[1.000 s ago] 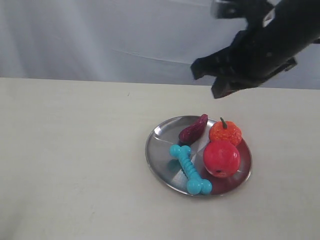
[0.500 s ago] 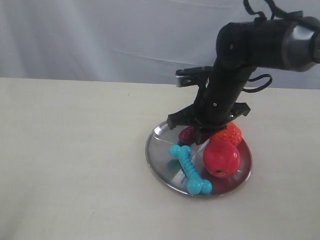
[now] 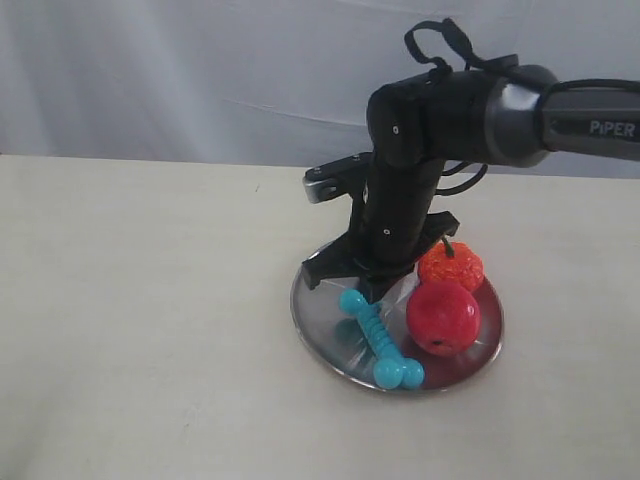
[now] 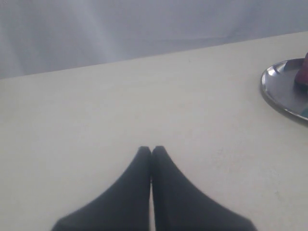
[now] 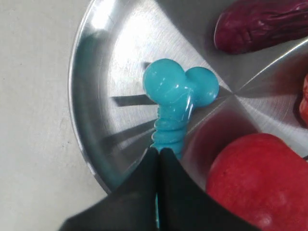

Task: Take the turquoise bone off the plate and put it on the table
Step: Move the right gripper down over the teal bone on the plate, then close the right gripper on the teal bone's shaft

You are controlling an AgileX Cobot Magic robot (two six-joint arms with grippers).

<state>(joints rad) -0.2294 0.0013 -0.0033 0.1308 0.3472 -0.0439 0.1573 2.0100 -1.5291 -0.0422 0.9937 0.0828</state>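
The turquoise bone (image 3: pixel 382 338) lies on the silver plate (image 3: pixel 312 322), on the side nearer the table's middle. Its ribbed shaft and one knobbed end (image 5: pixel 178 96) show in the right wrist view. My right gripper (image 3: pixel 364 288) hangs low over the bone's far end with its jaws pressed together and nothing between them; its tips (image 5: pixel 160 151) sit just above the shaft. My left gripper (image 4: pixel 151 149) is shut and empty over the bare cream table (image 4: pixel 96 115), away from the plate's rim (image 4: pixel 281 94). It is out of the exterior view.
On the plate beside the bone rest a red apple (image 3: pixel 443 316), an orange pumpkin (image 3: pixel 451 266) and a dark purple fruit (image 5: pixel 260 24), which the arm mostly hides in the exterior view. A grey curtain (image 3: pixel 200 70) hangs behind the table.
My right arm has swung down from the upper right to just above the plate, ending over the bone's far end. The bone and fruits have not moved.
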